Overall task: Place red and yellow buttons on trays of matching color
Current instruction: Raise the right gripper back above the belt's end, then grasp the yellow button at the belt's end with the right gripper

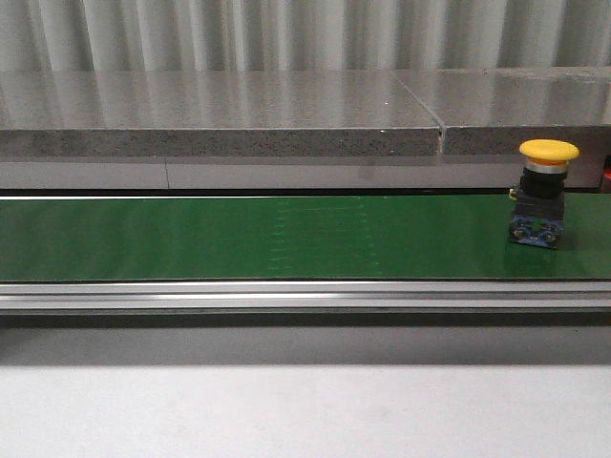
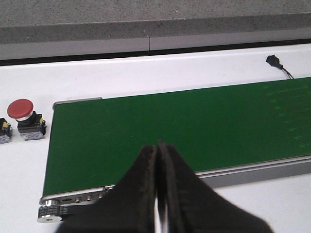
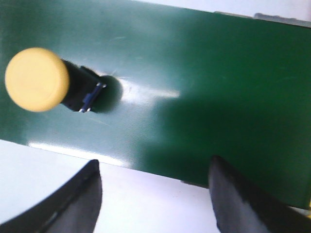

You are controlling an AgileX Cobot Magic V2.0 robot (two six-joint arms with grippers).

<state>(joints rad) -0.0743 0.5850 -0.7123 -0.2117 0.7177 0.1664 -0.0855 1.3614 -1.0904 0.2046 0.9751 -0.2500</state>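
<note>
Presently, the left claw (image 2: 158,194) hangs low over the near edge of the green conveyor belt (image 2: 170,126), its jaws pressed together and holding nothing. The right claw (image 3: 155,194) hovers with its jaws spread wide apart, also unladen. Beyond it, the yellow button (image 1: 546,191) stands upright on the belt towards its right end. Farther off, the red button (image 2: 24,119) sits on the white worktop (image 2: 146,68), just beside the belt's left end.
</note>
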